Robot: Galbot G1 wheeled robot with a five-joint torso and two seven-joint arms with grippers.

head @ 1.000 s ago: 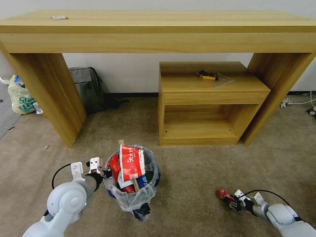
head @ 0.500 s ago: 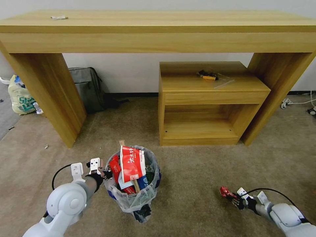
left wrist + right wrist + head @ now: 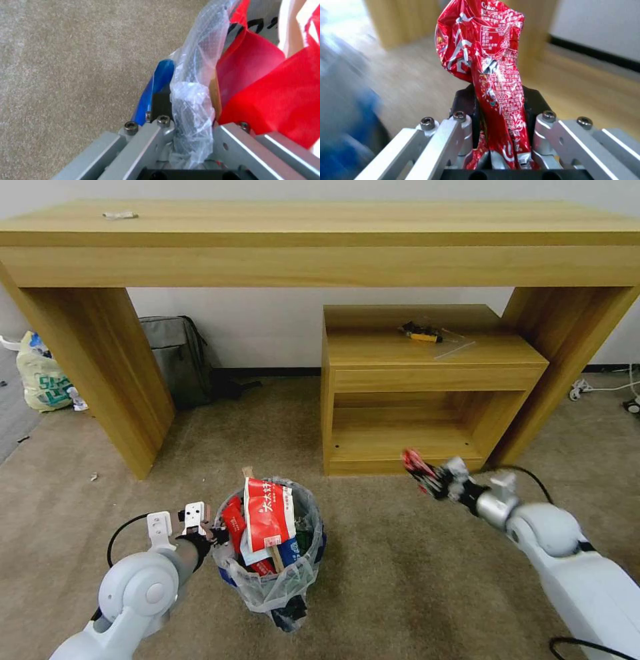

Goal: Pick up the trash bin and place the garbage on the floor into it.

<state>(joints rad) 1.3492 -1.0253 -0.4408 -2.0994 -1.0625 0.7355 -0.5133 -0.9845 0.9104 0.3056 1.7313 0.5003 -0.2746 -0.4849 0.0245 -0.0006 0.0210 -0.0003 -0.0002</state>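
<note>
- Holding the bin (image 3: 270, 543) by its rim at the bin's 9 o'clock, the left gripper (image 3: 217, 532) sits low in the head view at about 7 o'clock, much where it was a second ago; the left wrist view shows its jaws clenched on the rim and the clear liner (image 3: 191, 100).
- The bin itself stays put near 6 o'clock on the carpet (image 3: 400, 573), already stuffed with red wrappers (image 3: 267, 510) and a carton.
- Moving right: the right gripper (image 3: 427, 477) has risen from the floor at 5 o'clock to about 3 o'clock of centre, in front of the low cabinet (image 3: 413, 387), jaws clamped on a crumpled red wrapper (image 3: 486, 75).
- That lift means this piece is off the floor and, I judge, is now on its way to the bin at the gripper's 8 o'clock.
- Hard to make out: the bin's base is hidden behind the hanging liner, so whether it rests on the carpet or is lifted cannot be told.
- The right wrist view is smeared by motion at its edge; the blue blur there may be the bin.
</note>
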